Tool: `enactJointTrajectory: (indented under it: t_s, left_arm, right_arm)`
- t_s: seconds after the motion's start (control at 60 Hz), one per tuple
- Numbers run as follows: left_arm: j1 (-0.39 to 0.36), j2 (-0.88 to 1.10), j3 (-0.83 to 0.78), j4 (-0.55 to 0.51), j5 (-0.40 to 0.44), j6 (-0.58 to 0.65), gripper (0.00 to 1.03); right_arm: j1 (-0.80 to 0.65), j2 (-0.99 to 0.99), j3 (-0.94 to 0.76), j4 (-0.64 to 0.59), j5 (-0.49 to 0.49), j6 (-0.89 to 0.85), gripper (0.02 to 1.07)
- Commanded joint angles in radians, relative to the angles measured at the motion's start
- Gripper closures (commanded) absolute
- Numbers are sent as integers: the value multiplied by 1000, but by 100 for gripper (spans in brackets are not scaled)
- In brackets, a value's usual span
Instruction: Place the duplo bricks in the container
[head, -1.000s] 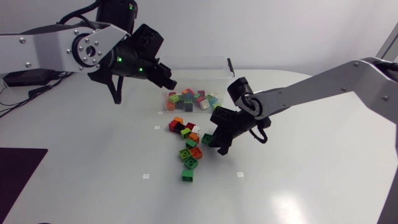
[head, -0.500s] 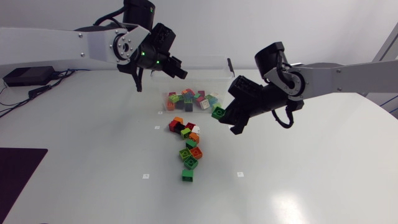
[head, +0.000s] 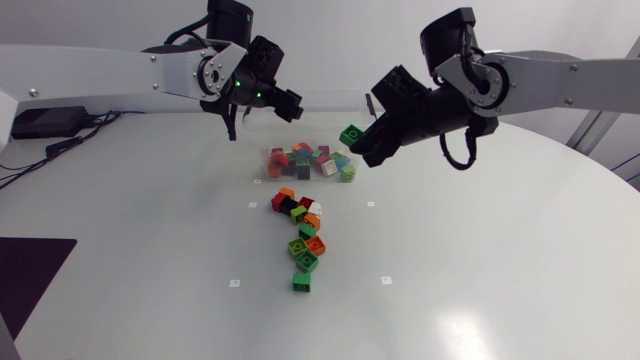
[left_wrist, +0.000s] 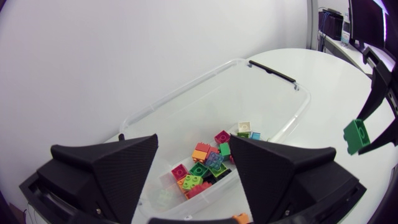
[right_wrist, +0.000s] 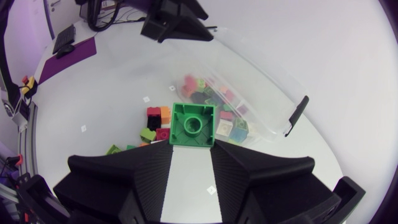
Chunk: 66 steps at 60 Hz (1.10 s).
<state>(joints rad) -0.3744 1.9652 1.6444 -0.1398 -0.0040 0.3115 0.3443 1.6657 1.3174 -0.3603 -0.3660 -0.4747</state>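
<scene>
A green brick (head: 351, 134) is gripped between the fingers of the right end effector (head: 364, 142) and is held clear of the tabletop (head: 480, 280), just right of centre in the upper half of the head view, close to the right end of the clear container (head: 325, 118). In the right wrist view it is seen with its hollow underside facing the camera at the fingertips. The left end effector (head: 288, 106) is held open and empty, its fingers spread wide, above the container's left part — upper centre-left of the frame. Many coloured bricks (head: 308, 160) are gathered inside the container. A string of loose bricks (head: 302, 232) is scattered at the frame's centre, just below the container.
</scene>
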Motion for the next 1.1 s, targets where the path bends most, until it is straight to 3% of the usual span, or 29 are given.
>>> enactJointTrajectory:
  t_s: [0.0, 0.267, 0.5, 0.8, 1.083]
  left_arm:
    - [19, -60, -54, -1, 15, 8, 5]
    - [66, -285, -271, -63, 87, 92, 5]
    - [146, -402, -456, -135, 213, 207, 5]
    - [195, -379, -623, -119, 297, 385, 6]
    - [189, -278, -661, -29, 329, 420, 6]
  right_arm:
    - [1, 19, 59, -5, 12, 53, 71]
    - [19, 117, 224, -11, 78, 125, 71]
    - [38, 261, 407, -40, 125, 156, 71]
    - [45, 401, 574, -62, 141, 217, 71]
    - [41, 468, 629, -39, 139, 255, 71]
